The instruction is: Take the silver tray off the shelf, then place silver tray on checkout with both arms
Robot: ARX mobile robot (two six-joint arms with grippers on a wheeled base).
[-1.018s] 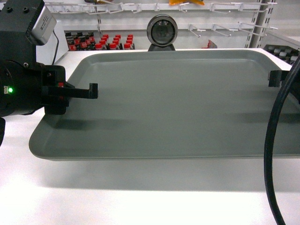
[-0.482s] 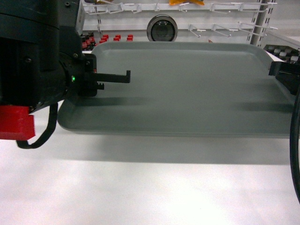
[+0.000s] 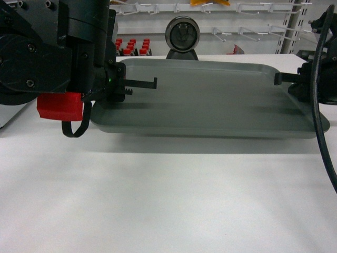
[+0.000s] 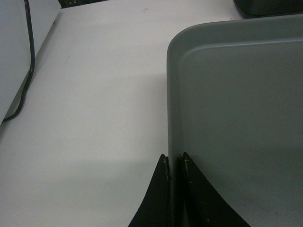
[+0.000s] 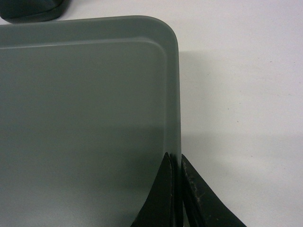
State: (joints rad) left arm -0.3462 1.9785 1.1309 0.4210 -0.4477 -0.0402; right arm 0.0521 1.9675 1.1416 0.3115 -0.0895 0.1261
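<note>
Silver tray (image 3: pixel 210 100) held by both end effectors just above the white checkout bench (image 3: pixel 168 200), not yet set down.

In the head view the tray spans the middle of the frame, casting a shadow band on the bench beneath it, so it seems slightly raised. The left end effector (image 4: pixel 174 163) is closed on the tray's left rim, one finger outside and one inside; the right end effector (image 5: pixel 177 163) pinches the right rim the same way. Each grip takes only a thin edge. If one arm lowers faster than the other, the tray could tilt and twist out of a pinch, or one corner could strike the bench first. Releasing unevenly could let it slide. Shelving with red-capped bottles (image 3: pixel 129 49) sits at upper left behind.
</note>
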